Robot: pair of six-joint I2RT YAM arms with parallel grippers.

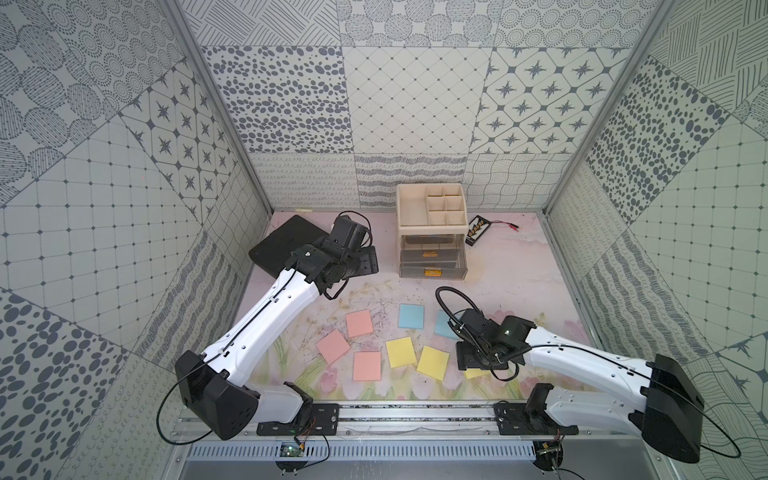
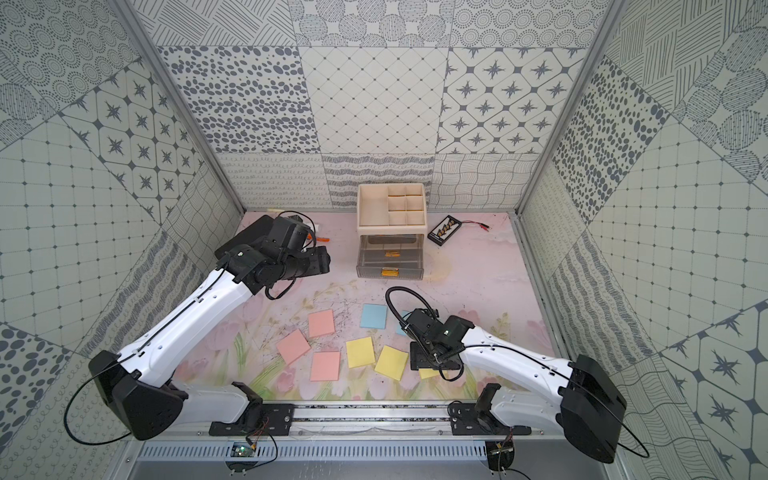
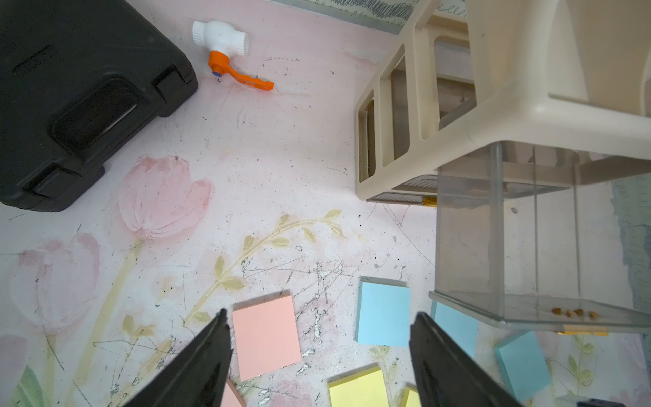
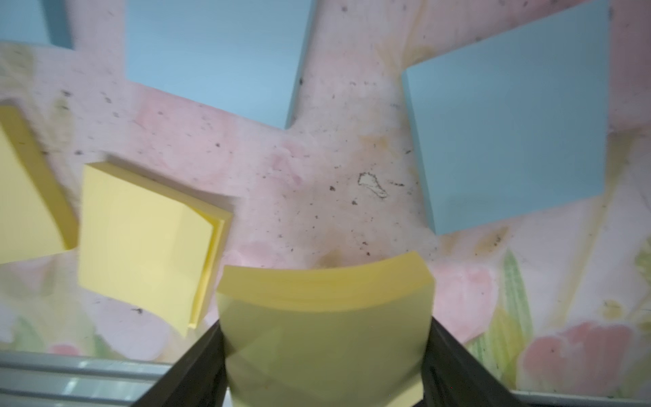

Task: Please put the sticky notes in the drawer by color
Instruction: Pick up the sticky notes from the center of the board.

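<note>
Right wrist view: right gripper (image 4: 324, 322) clamps yellow sticky-note pad (image 4: 324, 352) by opposite edges for lift; pad bowed, probably squeezed, though blurred. Left gripper (image 3: 320, 313) spread, empty, waiting left of pulled-out clear drawer (image 3: 528, 246). Other sticky notes (image 1: 359, 323) lie near, color-grouped.

Before the drawer unit (image 1: 432, 227) lie the sticky notes (image 1: 367, 365); case (image 1: 274, 241) leftward.

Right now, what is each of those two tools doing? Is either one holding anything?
Left tool: open, holding nothing.
Right tool: closed on a yellow sticky-note pad, which bows under the squeeze.
</note>
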